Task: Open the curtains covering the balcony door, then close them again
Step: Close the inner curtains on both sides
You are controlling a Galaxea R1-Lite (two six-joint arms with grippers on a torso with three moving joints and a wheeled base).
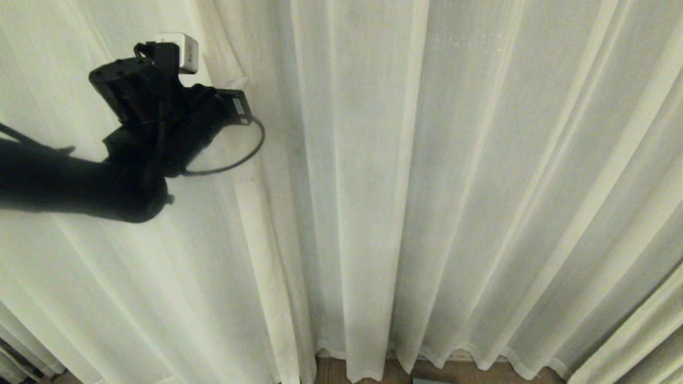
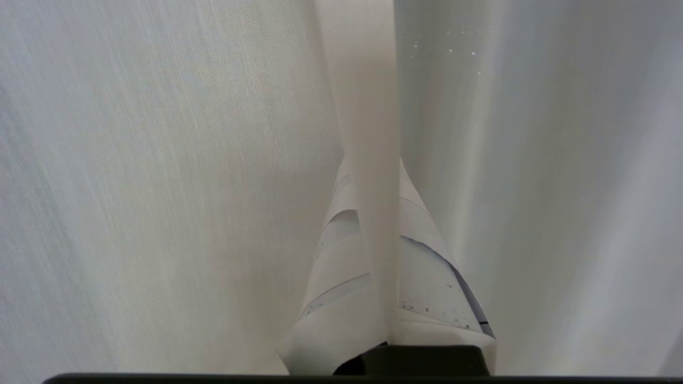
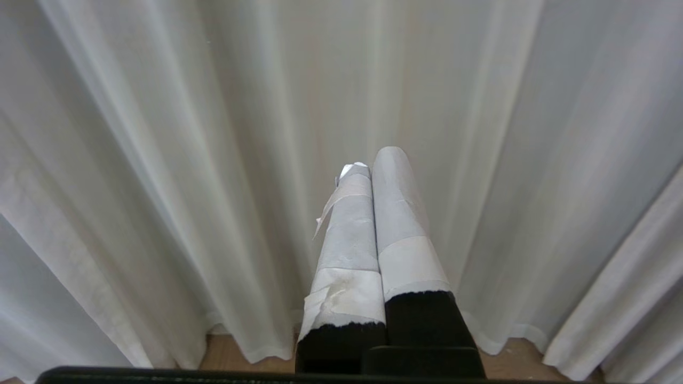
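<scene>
Curtains (image 1: 453, 186) fill the whole head view – cream-white pleated panels hanging down to a strip of wooden floor (image 1: 469, 373) at 6 o'clock. No door visible behind them.

Left arm comes in from 9 o'clock; left pincer (image 1: 235, 85) sits at about 10 o'clock, pressed into the fabric where one panel's hemmed edge (image 1: 256, 213) runs down. In the left wrist view its taped fingers (image 2: 427, 277) are clamped together with a narrow fold of curtain (image 2: 373, 160) pinched between them – fully closed on the cloth.

Right pincer (image 3: 376, 176) shows only in the right wrist view: taped fingers (image 3: 400, 213) pressed flat against each other, nothing between them, pointing at the pleats well above the curtain hem (image 3: 261, 354), not touching fabric.
</scene>
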